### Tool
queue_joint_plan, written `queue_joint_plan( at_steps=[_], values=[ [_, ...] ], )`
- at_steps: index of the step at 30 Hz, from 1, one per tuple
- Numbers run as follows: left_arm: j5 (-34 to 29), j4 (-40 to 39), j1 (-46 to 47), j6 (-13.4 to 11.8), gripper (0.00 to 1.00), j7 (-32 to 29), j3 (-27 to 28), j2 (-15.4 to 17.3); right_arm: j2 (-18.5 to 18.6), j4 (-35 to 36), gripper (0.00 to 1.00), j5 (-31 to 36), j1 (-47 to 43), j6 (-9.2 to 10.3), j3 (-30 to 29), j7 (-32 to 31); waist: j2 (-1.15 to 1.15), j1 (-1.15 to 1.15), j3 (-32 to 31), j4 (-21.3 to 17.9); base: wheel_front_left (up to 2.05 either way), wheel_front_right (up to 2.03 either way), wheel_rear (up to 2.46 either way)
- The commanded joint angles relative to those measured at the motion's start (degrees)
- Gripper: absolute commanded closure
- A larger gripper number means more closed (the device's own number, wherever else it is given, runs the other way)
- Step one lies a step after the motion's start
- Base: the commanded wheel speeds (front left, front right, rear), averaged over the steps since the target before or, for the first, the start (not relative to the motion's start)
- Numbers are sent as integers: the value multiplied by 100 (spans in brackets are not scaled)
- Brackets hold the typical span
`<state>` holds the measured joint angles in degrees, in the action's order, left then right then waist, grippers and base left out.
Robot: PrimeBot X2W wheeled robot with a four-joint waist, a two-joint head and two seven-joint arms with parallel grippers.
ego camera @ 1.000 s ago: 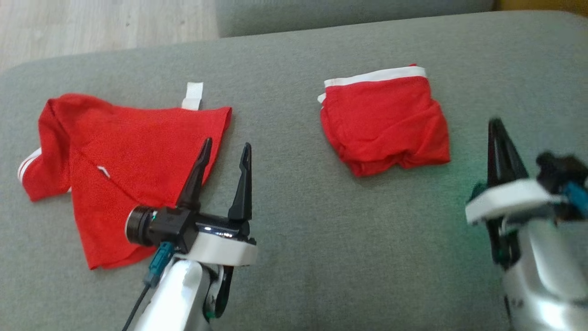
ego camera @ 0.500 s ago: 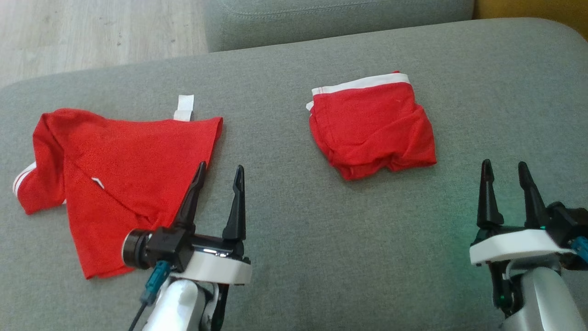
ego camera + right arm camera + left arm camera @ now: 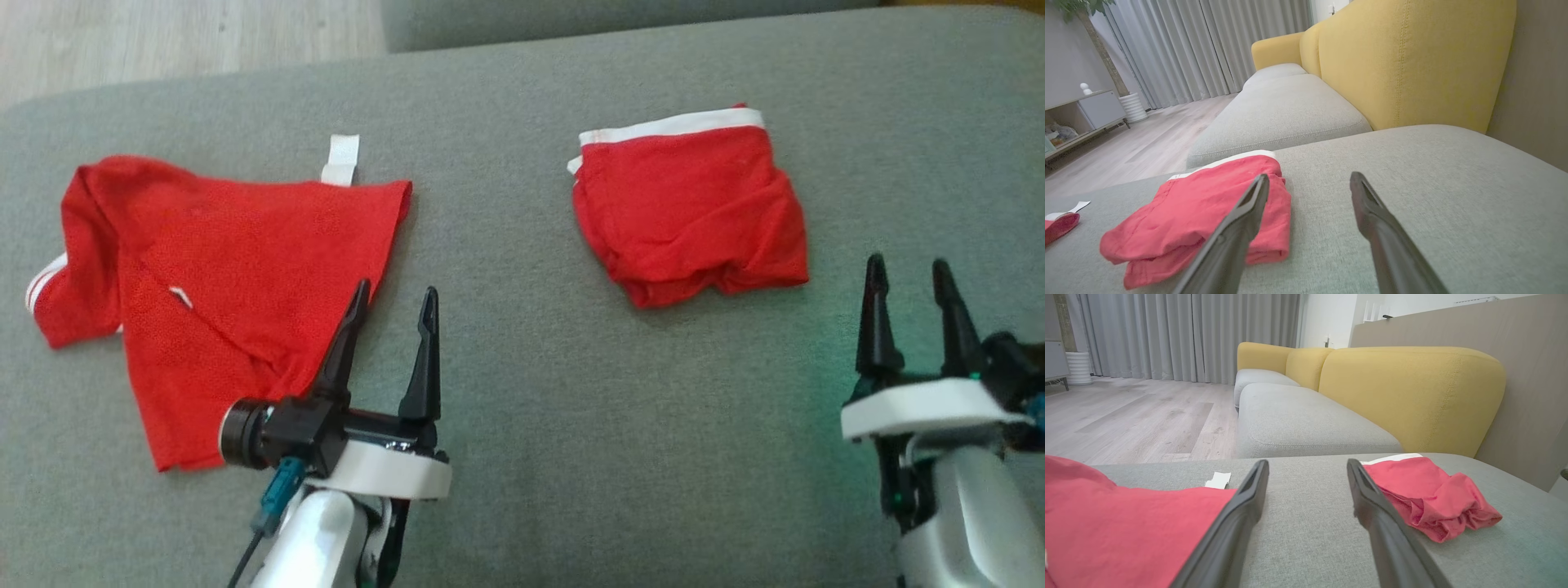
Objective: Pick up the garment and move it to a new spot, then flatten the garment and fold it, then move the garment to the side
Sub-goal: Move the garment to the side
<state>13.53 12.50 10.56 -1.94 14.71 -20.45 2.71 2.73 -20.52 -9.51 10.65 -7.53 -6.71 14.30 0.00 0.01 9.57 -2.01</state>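
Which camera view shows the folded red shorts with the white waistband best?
The head view: from above, the folded red shorts with the white waistband lie whole and uncovered on the grey fabric sofa cushion. Both wrist views show them low and side-on, with a dark gripper finger hiding part of them.

The right gripper (image 3: pixel 907 265) has spread its fingers and turned upright
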Motion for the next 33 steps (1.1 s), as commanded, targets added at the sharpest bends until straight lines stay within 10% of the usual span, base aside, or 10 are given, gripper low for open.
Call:
queue_joint_plan(
  at_steps=[1,27,28,29,33],
  values=[
    [-76,-211,324,26,0,29,130,17,15,103,0,58,377,4,73,42,0,-1,163,113,0,0,0],
    [-10,-136,714,12,0,29,-166,17,454,-2710,0,329,2613,4,198,-2037,0,-1,771,832,0,0,0],
    [-7,-136,714,5,0,29,-165,17,486,-2785,37,340,2642,4,307,-2042,0,-1,768,831,0,0,0],
    [-5,-135,714,-3,0,29,-164,17,529,-2830,95,362,2665,4,429,-2005,0,-1,763,825,0,0,0],
    [10,-134,716,-29,0,29,-156,17,745,-2923,100,408,2749,4,828,-1796,0,-1,717,755,0,0,0]
  ],
)
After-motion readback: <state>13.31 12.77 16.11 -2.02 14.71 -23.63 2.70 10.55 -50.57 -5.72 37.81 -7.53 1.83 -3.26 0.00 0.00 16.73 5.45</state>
